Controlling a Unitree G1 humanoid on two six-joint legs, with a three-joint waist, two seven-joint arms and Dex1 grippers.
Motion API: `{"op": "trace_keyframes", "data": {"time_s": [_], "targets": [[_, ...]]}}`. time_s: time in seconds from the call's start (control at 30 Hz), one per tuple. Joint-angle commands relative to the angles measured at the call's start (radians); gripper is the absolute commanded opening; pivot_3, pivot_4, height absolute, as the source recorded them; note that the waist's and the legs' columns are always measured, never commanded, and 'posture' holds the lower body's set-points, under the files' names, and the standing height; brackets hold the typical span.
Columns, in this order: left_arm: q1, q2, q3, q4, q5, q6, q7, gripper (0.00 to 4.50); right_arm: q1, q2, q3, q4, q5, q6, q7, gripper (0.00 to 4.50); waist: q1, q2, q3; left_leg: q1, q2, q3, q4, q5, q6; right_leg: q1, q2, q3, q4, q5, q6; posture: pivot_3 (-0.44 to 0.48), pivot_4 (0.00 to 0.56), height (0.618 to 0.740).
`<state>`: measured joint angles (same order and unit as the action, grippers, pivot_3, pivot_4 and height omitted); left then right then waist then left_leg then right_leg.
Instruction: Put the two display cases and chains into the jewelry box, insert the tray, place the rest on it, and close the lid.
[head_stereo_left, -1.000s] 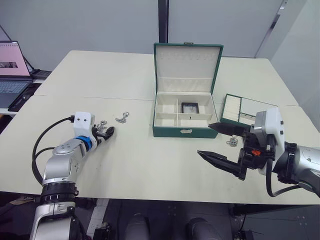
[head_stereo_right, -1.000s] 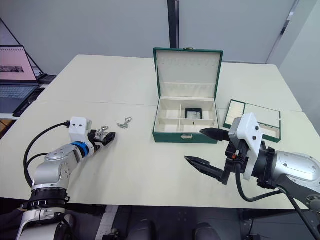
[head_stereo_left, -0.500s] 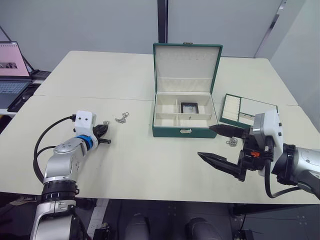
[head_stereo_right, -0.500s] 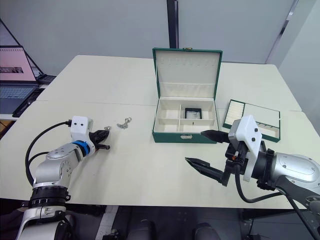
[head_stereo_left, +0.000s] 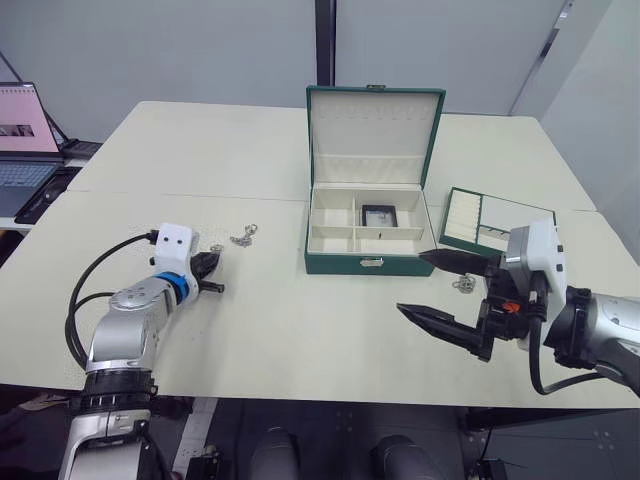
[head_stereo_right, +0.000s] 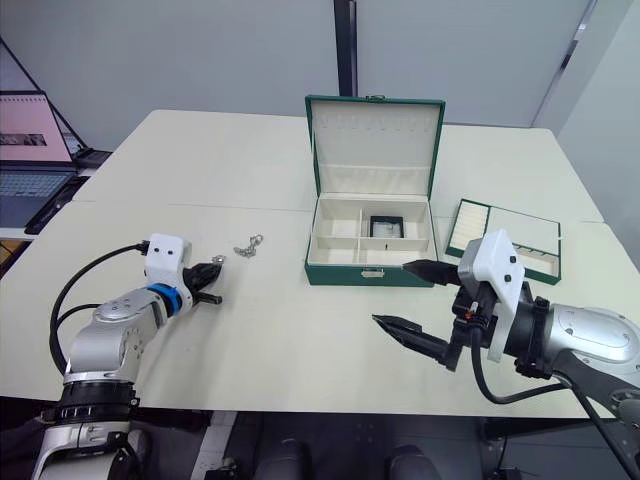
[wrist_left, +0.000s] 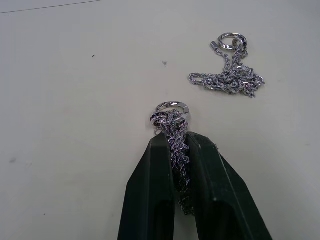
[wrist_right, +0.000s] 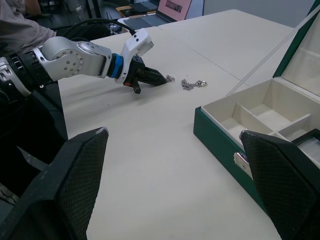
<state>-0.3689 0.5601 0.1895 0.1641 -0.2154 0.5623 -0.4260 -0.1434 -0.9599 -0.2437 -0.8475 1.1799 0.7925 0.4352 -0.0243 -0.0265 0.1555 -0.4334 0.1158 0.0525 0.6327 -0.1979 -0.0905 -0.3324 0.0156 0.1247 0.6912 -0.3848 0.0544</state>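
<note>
Since earlier, left gripper (wrist_left: 179, 150) jaws closed onto silver chain (wrist_left: 172, 131): limp, light, slippery; pinch bunched links. Right gripper (head_stereo_left: 445, 290) jaws apart.

This looks like an office or a lab room. Big pale counters (head_stereo_left: 250, 330) stand pushed together, with plain grey walls (head_stereo_left: 150, 50) behind them. An open laptop (head_stereo_left: 25, 140) with a pink screen sits on a desk off to the left, with black cables beside it, and a person's grey sleeve (wrist_right: 20, 32) shows near more laptops.
</note>
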Motion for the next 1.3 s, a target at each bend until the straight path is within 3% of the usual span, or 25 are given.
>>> {"op": "trace_keyframes", "data": {"time_s": [0.03, 0.47, 0.73, 0.97, 1.3], "targets": [[0.012, 0.035, 0.003, -0.119, 0.021, 0.022, 0.012, 0.13, -0.004, -0.006, -0.021, -0.004, -0.004, -0.017, 0.016, 4.50, 0.000, 0.000, 0.000, 0.000, 0.000, 0.000, 0.000, 0.000, 0.000, 0.000, 0.000, 0.000, 0.000, 0.000, 0.000, 0.000, 0.150, 0.740], [-0.051, 0.081, 0.018, -0.419, -0.007, 0.260, 0.039, 0.13, 0.002, -0.041, -0.072, 0.034, -0.012, -0.010, 0.064, 4.50, 0.000, -0.001, 0.001, 0.000, 0.000, 0.000, 0.000, 0.000, 0.000, 0.000, 0.000, 0.000, -0.001, 0.000, 0.000, 0.000, 0.150, 0.740], [-0.162, 0.107, -0.050, -0.546, -0.056, 0.421, -0.005, 0.13, 0.067, -0.073, -0.204, 0.050, 0.014, 0.007, 0.088, 4.50, 0.002, -0.002, 0.001, 0.000, 0.000, 0.000, -0.001, 0.000, 0.000, 0.000, 0.000, 0.000, -0.002, 0.000, 0.000, 0.000, 0.150, 0.740], [-0.284, 0.116, -0.134, -0.563, -0.097, 0.505, -0.052, 0.13, 0.121, -0.075, -0.315, 0.061, 0.046, 0.020, 0.084, 4.50, 0.002, -0.002, 0.001, 0.000, -0.001, 0.000, -0.001, 0.000, 0.000, 0.000, 0.000, 0.000, -0.002, 0.000, 0.000, 0.000, 0.150, 0.740], [-0.450, 0.061, -0.263, -0.467, -0.084, 0.522, -0.063, 0.13, 0.211, -0.060, -0.402, 0.060, 0.055, 0.032, 0.069, 4.50, 0.006, -0.002, 0.001, 0.000, -0.001, 0.000, -0.001, 0.000, 0.000, 0.001, 0.000, 0.001, -0.003, 0.000, 0.000, 0.000, 0.150, 0.740]]}}
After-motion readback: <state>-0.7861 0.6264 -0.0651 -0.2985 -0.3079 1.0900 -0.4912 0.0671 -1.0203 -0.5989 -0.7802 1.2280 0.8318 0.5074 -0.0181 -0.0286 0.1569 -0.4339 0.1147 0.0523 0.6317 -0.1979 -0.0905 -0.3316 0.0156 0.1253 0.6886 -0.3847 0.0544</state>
